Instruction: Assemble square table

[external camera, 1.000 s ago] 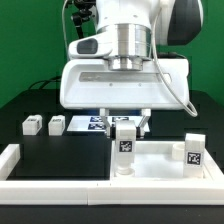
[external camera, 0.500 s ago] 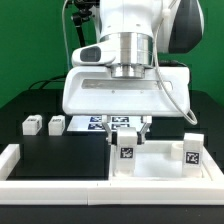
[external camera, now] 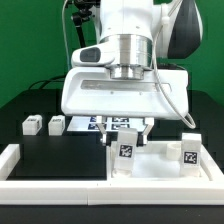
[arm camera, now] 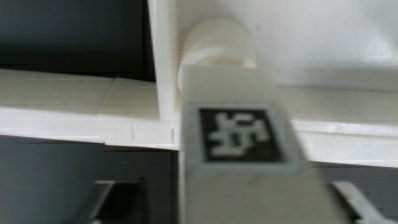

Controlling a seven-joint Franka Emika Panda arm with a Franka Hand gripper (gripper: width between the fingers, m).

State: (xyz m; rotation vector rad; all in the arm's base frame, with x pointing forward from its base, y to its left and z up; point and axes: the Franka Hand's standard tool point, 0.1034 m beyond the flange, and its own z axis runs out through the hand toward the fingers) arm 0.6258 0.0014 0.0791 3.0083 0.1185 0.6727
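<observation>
Your arm's two-finger gripper [external camera: 127, 136] hangs at a slant over a small white block leg [external camera: 126, 152] that carries a black-and-white tag. Its jaws stand apart, one on each side of the leg, and in the wrist view you can see a dark gap beside the leg, so nothing is clamped. The leg stands leaning at the near corner of the white plastic square slab with a raised rim [external camera: 160, 168], on the exterior view's left. A second tagged white leg [external camera: 193, 153] stands upright at the slab's corner on the exterior view's right. Two more small white legs [external camera: 32, 125] lie well apart from the slab on the black table [external camera: 60, 152], beside the marker board [external camera: 92, 123]. The long white border rail [external camera: 60, 187] runs along the front.
</observation>
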